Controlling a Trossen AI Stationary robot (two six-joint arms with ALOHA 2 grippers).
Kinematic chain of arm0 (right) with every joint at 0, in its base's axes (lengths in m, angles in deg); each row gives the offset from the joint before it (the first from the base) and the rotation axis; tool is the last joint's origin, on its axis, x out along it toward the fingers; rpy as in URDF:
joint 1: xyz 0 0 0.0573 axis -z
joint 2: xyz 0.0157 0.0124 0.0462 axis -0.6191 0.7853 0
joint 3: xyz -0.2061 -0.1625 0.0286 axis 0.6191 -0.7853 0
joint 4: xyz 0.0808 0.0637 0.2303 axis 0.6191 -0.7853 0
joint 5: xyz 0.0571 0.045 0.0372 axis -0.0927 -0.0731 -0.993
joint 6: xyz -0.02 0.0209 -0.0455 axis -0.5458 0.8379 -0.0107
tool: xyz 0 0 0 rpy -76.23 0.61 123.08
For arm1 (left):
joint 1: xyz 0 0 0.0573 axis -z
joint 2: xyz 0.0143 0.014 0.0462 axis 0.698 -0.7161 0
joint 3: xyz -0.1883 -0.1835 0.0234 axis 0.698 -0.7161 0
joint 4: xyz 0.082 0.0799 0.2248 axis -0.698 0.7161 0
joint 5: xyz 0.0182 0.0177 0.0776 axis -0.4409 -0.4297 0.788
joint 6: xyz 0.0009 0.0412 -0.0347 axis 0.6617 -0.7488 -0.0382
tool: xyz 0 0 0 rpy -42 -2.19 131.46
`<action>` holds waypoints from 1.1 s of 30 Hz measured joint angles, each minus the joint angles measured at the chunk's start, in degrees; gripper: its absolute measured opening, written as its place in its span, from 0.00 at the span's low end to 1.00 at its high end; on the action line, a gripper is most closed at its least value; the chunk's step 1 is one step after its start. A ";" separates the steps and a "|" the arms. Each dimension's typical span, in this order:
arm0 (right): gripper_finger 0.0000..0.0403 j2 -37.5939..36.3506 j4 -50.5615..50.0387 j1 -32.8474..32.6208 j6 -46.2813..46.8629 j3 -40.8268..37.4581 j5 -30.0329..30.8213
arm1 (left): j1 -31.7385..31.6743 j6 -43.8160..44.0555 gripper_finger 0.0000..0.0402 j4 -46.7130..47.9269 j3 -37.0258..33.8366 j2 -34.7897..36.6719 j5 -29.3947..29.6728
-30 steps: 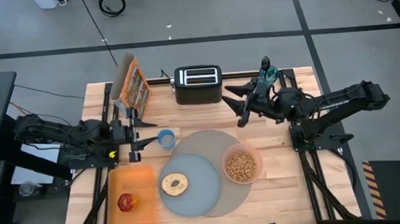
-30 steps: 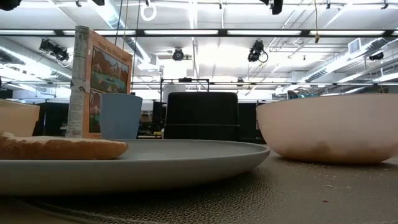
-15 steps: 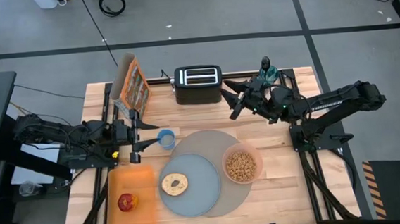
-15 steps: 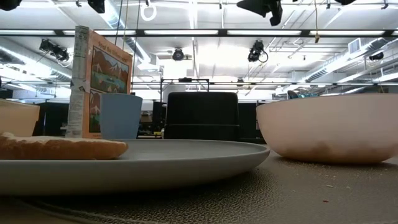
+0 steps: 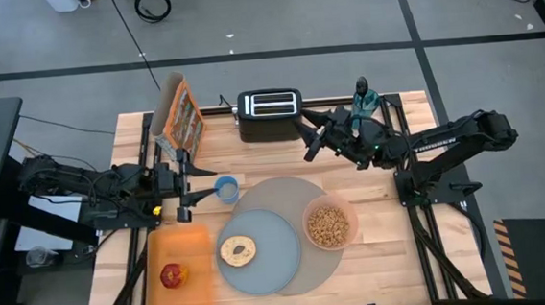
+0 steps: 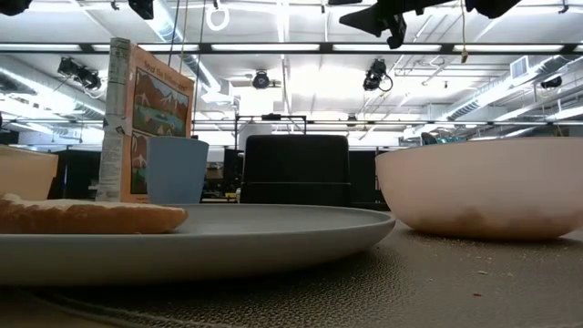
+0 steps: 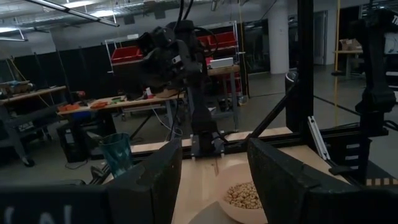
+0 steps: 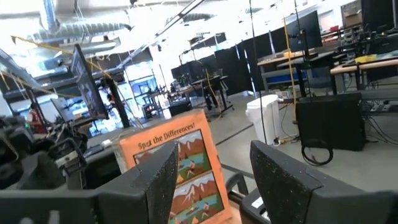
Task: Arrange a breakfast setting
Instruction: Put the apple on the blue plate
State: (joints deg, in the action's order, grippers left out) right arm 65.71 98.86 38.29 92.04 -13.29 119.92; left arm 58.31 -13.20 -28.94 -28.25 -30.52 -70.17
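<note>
The round grey mat lies at the table's middle. On it rest the blue-grey plate with the toasted bagel and the pink bowl of cereal. The small red apple lies on the orange board at the near left. A dark spoon stands in the teal glass at the far right. My left gripper is open and empty at the table's left, beside a blue cup. My right gripper is open and empty in the air, near the black toaster.
A cereal box stands at the far left and also shows in the right wrist view. A teal glass with a dark spoon in it stands at the far right. Bare wood lies between the toaster and the mat.
My right gripper has gone toward the table's left and far edges, closer to the toaster, still open and empty. It now shows at the top of the low view.
</note>
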 joint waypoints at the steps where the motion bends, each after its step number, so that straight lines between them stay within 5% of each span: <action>1: 0.52 0.05 0.42 0.17 0.00 0.00 0.01 | 0.00 0.00 0.48 -0.02 0.00 0.00 0.00; 33: 0.52 0.09 1.64 0.28 -0.02 0.00 1.28 | 0.02 -0.44 0.48 -0.02 0.00 0.00 0.00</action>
State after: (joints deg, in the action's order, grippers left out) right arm 65.79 100.50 38.57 92.02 -13.29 121.19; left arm 58.33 -13.64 -28.96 -28.25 -30.52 -70.17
